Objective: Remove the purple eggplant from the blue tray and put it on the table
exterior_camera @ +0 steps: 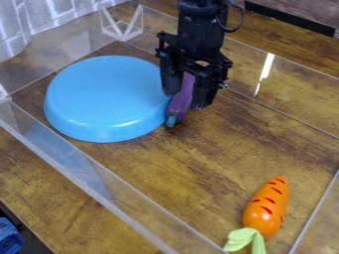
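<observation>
Just the one camera view here. The gripper (pixel 191 91) hangs right at the blue tray's (pixel 93 99) right edge, black fingers (pixel 171 84) still open around the purple eggplant (pixel 184 97). The eggplant sits upright-ish, teal stem end down, near the table (pixel 146 179) just beside the tray rim. Can't tell if it's touching the wood. An orange carrot (pixel 267 206) lies well apart, lower right.

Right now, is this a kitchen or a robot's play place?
Probably a robot test pen, not a kitchen: a wood-grain table fenced by clear walls, toy food like the carrot, and a gripper over the purple eggplant.
</observation>
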`<state>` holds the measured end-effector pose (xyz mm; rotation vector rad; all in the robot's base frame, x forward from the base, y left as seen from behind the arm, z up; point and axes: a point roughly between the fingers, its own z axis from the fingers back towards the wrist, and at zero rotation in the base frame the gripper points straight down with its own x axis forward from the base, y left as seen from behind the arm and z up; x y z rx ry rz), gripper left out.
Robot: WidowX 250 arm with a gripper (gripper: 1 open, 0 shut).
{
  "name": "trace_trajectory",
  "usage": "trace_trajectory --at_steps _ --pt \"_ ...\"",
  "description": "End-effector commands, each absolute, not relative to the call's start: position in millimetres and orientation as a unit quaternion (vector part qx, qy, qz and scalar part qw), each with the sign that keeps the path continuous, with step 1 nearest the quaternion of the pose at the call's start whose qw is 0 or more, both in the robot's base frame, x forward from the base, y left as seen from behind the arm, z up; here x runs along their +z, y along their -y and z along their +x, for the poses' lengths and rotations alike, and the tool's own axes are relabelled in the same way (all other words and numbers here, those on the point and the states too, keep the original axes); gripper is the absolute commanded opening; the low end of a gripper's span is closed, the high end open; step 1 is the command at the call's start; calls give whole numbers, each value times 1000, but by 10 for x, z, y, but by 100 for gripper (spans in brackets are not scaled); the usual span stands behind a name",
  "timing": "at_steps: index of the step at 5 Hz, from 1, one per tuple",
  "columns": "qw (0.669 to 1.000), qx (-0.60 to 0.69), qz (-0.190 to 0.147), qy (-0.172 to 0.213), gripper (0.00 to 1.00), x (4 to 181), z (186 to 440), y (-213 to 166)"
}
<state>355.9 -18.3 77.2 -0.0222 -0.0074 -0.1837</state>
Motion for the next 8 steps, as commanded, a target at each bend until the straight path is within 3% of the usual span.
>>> trace_trajectory --at_steps 1,8 --pt "996 -85 -12 33 0 912 3662 95" --pt "996 -74 -36 38 0 847 3722 -120"
